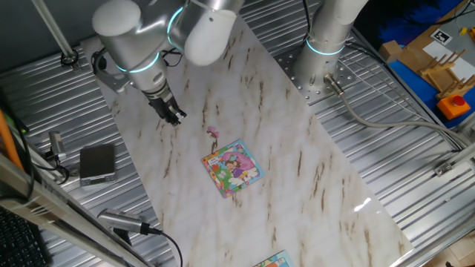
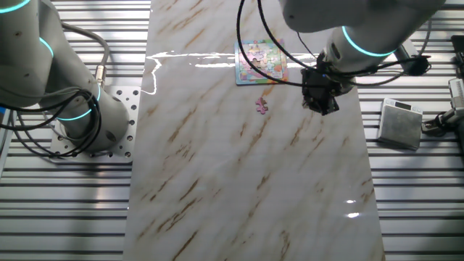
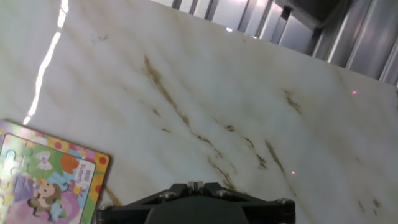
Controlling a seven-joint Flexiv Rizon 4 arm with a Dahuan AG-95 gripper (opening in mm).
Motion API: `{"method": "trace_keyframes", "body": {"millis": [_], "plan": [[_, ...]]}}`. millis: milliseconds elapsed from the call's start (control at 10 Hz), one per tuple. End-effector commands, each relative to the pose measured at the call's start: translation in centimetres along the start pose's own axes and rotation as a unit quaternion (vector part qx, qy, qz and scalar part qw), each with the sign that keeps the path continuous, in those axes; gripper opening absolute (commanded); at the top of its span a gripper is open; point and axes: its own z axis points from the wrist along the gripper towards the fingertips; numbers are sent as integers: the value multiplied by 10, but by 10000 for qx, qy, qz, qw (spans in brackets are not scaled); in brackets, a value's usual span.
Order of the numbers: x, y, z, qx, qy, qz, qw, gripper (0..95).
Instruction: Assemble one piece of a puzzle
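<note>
The puzzle (image 1: 233, 166) is a small square cartoon board lying flat on the marble table; it also shows in the other fixed view (image 2: 261, 61) and at the lower left of the hand view (image 3: 46, 180). The piece (image 1: 213, 133), tiny and pink-purple, lies on the marble just beyond the puzzle's corner, apart from it (image 2: 262, 106). It is out of the hand view. My gripper (image 1: 176, 116) hovers over bare marble to the left of the piece, a short way off (image 2: 321, 105). Its jaws stand together with nothing between them (image 3: 196, 185).
A grey box (image 1: 97, 163) sits on the ribbed metal beside the marble's left edge (image 2: 401, 123). A second arm's base (image 1: 326, 44) stands at the far corner. A sliver of another board (image 1: 271, 261) lies at the marble's near edge.
</note>
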Motion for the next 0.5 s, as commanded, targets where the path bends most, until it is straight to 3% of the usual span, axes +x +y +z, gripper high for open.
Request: {"method": "trace_keyframes", "body": {"millis": [100, 500], "plan": [[24, 8, 9, 46, -95, 150, 9998, 0], [60, 27, 27, 70, -198, 317, 9993, 0]]}}
